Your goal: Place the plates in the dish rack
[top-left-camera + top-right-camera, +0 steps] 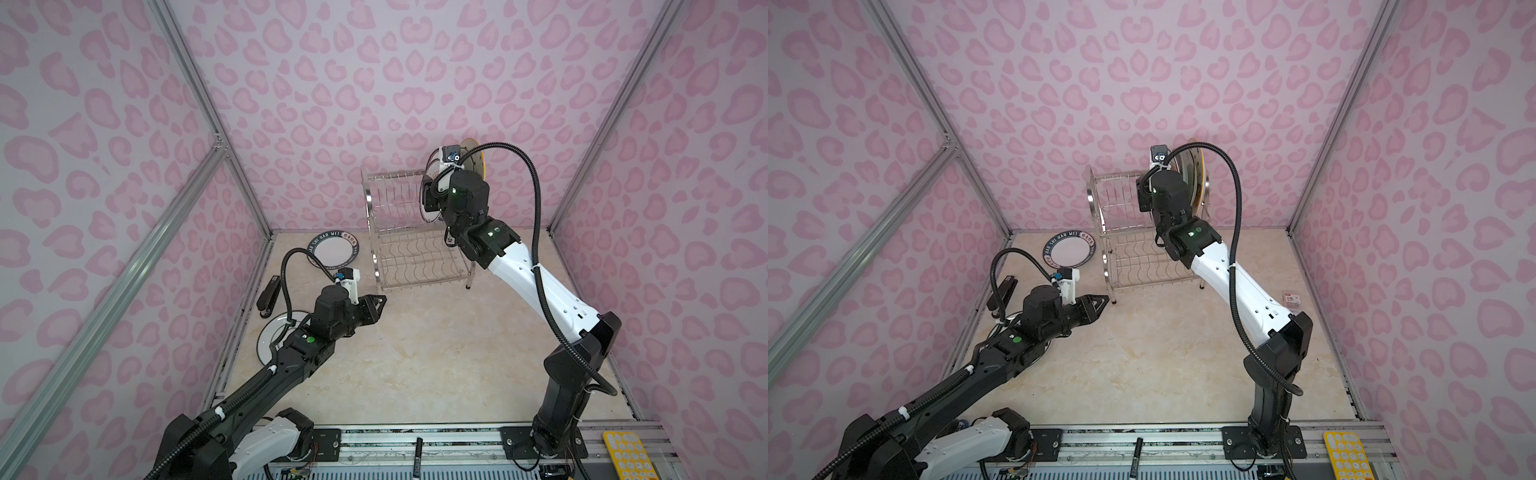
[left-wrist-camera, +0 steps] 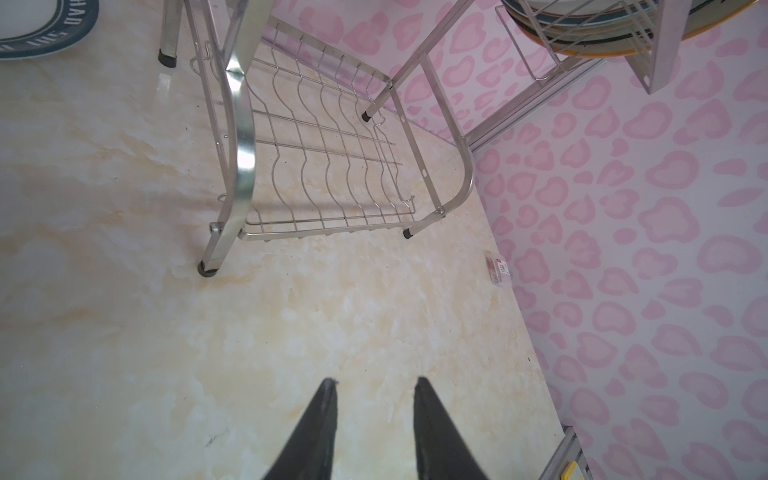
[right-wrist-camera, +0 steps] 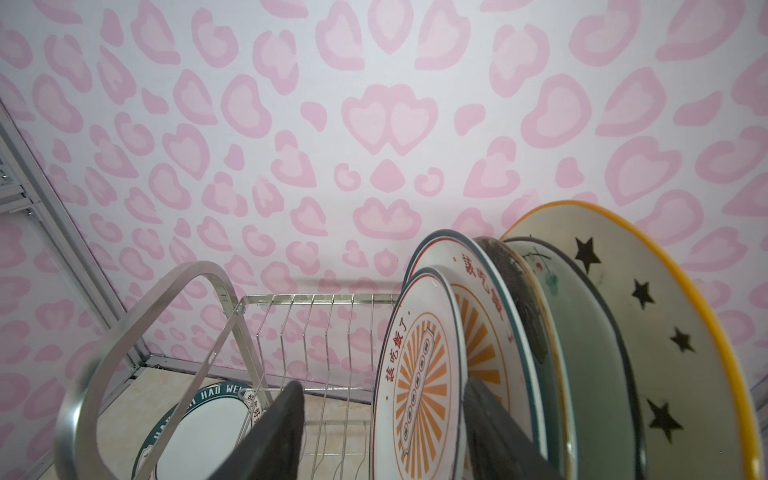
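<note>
Pink heart-print walls (image 1: 374, 83) close in a pale marbled surface (image 1: 415, 365).

In both top views the rack (image 1: 409, 232) stands at the back. A lettered plate (image 1: 332, 254) lies flat just left of the rack. A black-ringed plate (image 1: 269, 344) lies flat farther out on that side, half hidden under the left arm (image 1: 299, 353). The left claw (image 1: 379, 305) hovers near the rack's front left foot, so I judge that arm nearer both loose plates. The right arm's wrist masks its claw here.

In the left wrist view the left claw is empty, its jaws apart, pointing at the rack's bare lower tier.

In the right wrist view a row of plates (image 3: 590, 353) stands on edge in the rack's upper tier, at the end away from the lettered plate. The right claw (image 3: 382, 386) straddles the small sunburst plate (image 3: 419, 353) with its jaws apart. One finger is clear of the plate; whether the other touches it I cannot tell. The remaining slots are empty.
</note>
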Robot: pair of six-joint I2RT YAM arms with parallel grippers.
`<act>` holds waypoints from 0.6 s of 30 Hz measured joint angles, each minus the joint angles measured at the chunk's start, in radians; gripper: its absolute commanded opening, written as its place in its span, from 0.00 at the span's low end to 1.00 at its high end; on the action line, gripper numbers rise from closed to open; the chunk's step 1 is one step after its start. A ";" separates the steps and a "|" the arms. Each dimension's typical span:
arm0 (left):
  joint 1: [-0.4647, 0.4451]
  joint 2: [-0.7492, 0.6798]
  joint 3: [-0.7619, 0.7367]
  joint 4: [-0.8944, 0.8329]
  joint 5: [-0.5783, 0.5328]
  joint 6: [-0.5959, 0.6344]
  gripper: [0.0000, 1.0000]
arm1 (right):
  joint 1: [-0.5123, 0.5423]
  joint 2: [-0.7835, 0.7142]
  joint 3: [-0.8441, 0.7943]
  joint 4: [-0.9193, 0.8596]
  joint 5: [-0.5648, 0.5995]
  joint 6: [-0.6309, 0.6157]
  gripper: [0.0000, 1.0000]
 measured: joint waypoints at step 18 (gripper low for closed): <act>0.000 -0.032 0.035 -0.057 -0.091 0.006 0.35 | -0.179 -0.422 -0.351 0.149 -0.183 0.032 0.64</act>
